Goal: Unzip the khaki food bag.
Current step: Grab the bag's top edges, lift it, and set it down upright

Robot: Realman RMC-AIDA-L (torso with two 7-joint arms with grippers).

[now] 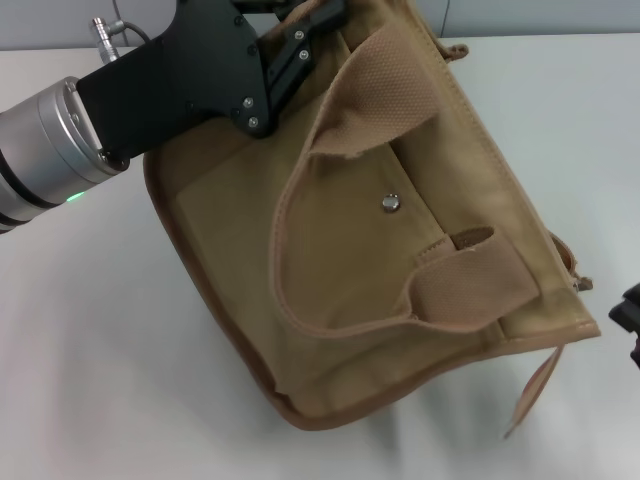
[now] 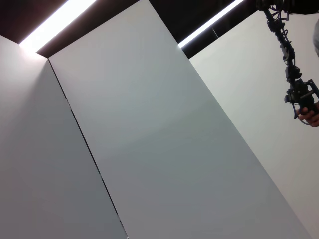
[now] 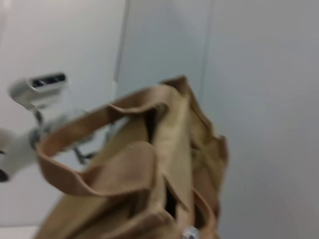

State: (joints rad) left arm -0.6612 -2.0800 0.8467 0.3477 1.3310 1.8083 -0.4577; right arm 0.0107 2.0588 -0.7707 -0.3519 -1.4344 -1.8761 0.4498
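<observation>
The khaki food bag [image 1: 400, 230] is held tilted above the white table [image 1: 100, 350] by the left gripper, its front panel turned up toward the head camera and its top edge running along the right side, toward the robot's right. On that upturned face a silver snap stud [image 1: 390, 203] sits in the middle of the front pocket, and a wide webbing handle [image 1: 385, 85] arches from the far corner down across the panel to a second folded tab of webbing [image 1: 470, 285] near the lower right. Darker brown edging follows the bag's near corner [image 1: 300, 410], and a thin tan strap [image 1: 535, 390] hangs from the lower right corner above the table. The left gripper [image 1: 300, 30] reaches in from the upper left, its silver arm segment [image 1: 45, 150] with a small green light leading into a black body that rests against the bag's far upper corner; its fingertips run out past the top of the picture, but they are clasped on the fabric. The left wrist view looks away at pale wall panels and ceiling light strips, with no part of the bag in it. Only a dark sliver of the right gripper [image 1: 630, 320] shows at the right edge of the head view, just beside the bag's zipper end, and the state of its fingers cannot be told. The right wrist view faces the bag [image 3: 164, 174] end-on, close up, with the webbing handle [image 3: 94, 149] looping out to one side and the top seam rising to a peak.
</observation>
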